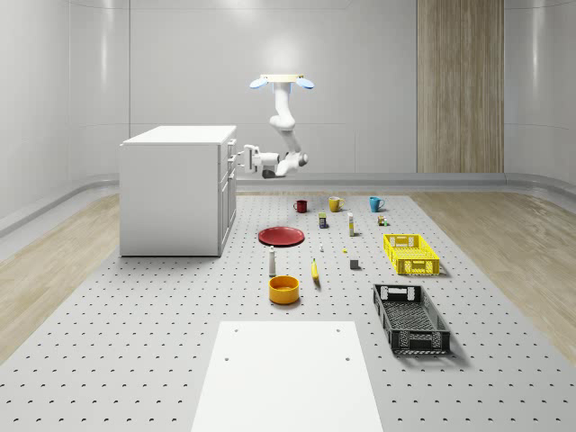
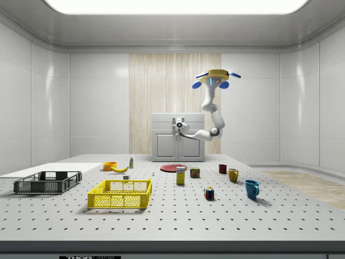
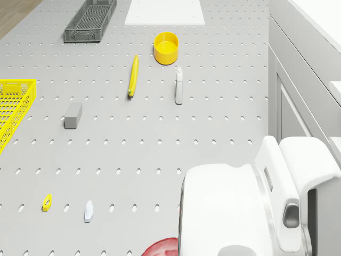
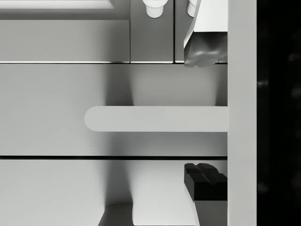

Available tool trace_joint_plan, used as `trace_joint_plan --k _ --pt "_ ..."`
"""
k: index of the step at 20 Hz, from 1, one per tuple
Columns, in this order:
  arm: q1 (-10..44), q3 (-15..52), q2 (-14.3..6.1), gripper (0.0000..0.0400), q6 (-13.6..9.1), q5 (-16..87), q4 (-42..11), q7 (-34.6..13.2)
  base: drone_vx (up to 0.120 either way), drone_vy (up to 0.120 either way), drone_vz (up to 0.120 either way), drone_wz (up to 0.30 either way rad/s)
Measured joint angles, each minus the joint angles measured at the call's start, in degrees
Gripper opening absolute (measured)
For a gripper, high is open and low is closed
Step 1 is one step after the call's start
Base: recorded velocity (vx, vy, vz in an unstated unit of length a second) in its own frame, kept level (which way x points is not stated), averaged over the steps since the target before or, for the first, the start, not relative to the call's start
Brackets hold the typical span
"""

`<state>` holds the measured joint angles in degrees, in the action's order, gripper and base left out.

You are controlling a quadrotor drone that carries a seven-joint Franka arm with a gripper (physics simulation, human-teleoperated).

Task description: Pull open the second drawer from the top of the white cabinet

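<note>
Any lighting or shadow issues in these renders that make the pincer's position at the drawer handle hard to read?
Wrist view: the handle casts soft grey shadows on the drawer front, yet stays distinct between the two fingertips; the picture's right edge is black. Whole-scene view: even light, white pincer blends with the white cabinet. Side view: bright ceiling panel, no glare on the cabinet.
</note>
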<state>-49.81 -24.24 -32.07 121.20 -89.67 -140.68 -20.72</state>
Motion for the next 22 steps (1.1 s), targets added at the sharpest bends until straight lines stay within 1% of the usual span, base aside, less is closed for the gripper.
trace_joint_plan --k 4,14,15,16,17,18,19,20,21,22 --pt "0.8 2.0 1.9 0.03 0.0 -1.9 1.3 0.4 0.0 0.0 0.0 0.0" --pt "3.4 7.0 5.2 0.03 0.0 -5.7 3.6 0.9 0.0 0.0 0.0 0.0" --pt "3.8 7.4 5.4 0.0284 -0.1 -6.0 3.7 0.9 0.0 0.0 0.0 0.0" --pt "4.1 7.8 5.6 0.0244 -0.2 -6.2 3.8 0.9 0.0 0.0 0.0 0.0" --pt "4.5 8.2 5.8 0.0212 -0.2 -6.4 3.9 0.9 0.0 0.0 0.0 0.0" --pt "4.8 8.6 5.9 0.0195 -0.3 -6.5 4.0 0.8 0.0 0.0 0.0 0.0" --pt "5.3 9.0 6.0 0.02 -0.4 -6.1 4.1 -0.7 0.0 0.0 0.0 0.0" --pt "5.7 9.4 6.1 0.0196 -0.5 -6.0 4.2 -0.7 0.0 0.0 0.0 0.0" --pt "6.1 9.8 6.1 0.0202 -0.6 -5.6 4.4 -1.8 0.0 0.0 0.0 0.0" --pt "6.5 10.1 6.2 0.0197 -0.6 -5.6 4.4 -2.3 0.0 0.0 0.0 0.0"
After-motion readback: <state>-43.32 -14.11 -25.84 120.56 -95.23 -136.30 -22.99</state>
